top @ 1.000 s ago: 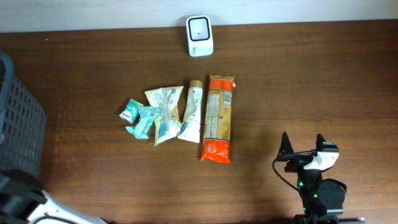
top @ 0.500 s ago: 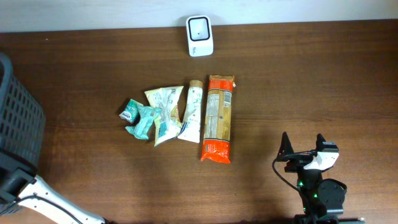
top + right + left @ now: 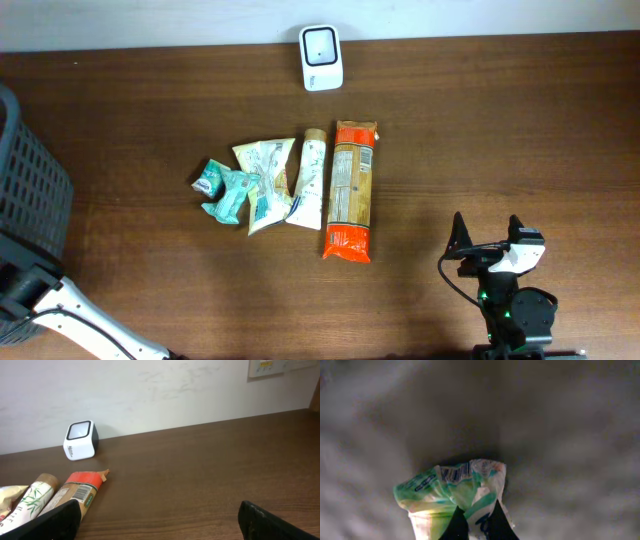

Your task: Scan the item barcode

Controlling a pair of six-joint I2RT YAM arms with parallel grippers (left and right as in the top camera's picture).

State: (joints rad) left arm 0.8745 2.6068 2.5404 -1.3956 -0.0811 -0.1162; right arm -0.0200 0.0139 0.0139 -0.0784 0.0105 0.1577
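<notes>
The left gripper (image 3: 477, 507) has its fingers clenched on a green-and-white packet (image 3: 450, 485), somewhere dim, probably down in the basket (image 3: 25, 180) at the near left. The right gripper (image 3: 487, 232) stands released, near right. The pick looks done; presenting the barcode to the scanner (image 3: 321, 44) at the far edge remains.

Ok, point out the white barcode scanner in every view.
Overhead: scanner at top centre of the picture.
Left wrist: not in it; only a green-and-white packet shows.
Right wrist: scanner left of middle, upper half.
Shared landmark, overhead and right wrist: the orange-ended packet lying just in front of it.
</notes>
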